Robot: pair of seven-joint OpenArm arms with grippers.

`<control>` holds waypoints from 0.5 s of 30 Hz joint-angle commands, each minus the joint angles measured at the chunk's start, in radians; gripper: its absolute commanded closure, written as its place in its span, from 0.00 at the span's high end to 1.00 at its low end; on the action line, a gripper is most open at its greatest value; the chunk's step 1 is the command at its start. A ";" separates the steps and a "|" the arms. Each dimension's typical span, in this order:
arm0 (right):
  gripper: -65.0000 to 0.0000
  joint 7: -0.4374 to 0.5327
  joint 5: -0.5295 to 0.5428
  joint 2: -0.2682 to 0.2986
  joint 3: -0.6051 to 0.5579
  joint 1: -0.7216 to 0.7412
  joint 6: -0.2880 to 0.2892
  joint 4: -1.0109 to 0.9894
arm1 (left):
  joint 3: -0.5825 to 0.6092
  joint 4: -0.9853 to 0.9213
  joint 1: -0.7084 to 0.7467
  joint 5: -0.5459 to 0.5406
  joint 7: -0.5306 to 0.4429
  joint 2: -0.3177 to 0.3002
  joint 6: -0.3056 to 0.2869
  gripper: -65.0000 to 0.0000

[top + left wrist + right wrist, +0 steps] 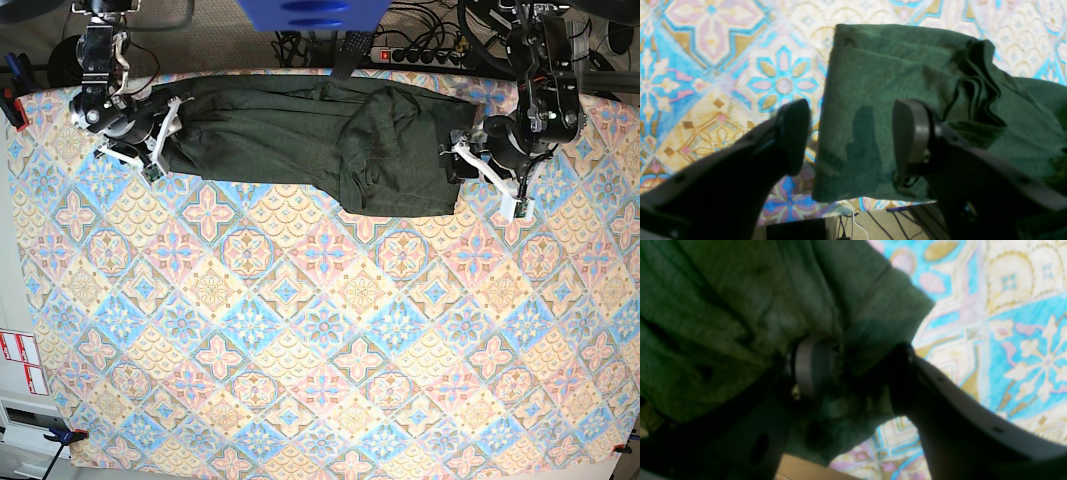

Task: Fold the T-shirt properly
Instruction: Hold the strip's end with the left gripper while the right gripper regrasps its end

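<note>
Now the T-shirt [310, 140] stretches between both end effectors — left [850, 136], right [860, 373].

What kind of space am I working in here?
Likely a lab bench: a table under a patterned cloth, the T-shirt spread on it, a power strip and cables behind.

No legible text, brand, number or sign found anywhere. Lettering on the red-and-white labels [20, 362] at the base view's left edge was too small to read.
</note>
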 commanded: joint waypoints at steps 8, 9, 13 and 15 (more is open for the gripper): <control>0.46 -0.001 0.054 0.011 0.006 0.001 -0.004 0.008 | 0.015 0.017 -0.005 -0.004 -0.013 -0.008 -0.005 0.62; 0.46 0.000 0.077 0.011 0.009 0.001 -0.004 0.009 | 0.026 0.017 -0.005 -0.004 -0.013 -0.010 -0.005 0.62; 0.46 0.000 0.123 0.011 0.104 -0.006 -0.004 0.035 | 0.048 0.015 -0.005 -0.004 -0.013 -0.008 -0.005 0.62; 0.46 0.000 0.123 0.011 0.142 -0.006 -0.004 0.060 | 0.055 0.009 -0.005 -0.004 -0.013 -0.006 -0.005 0.62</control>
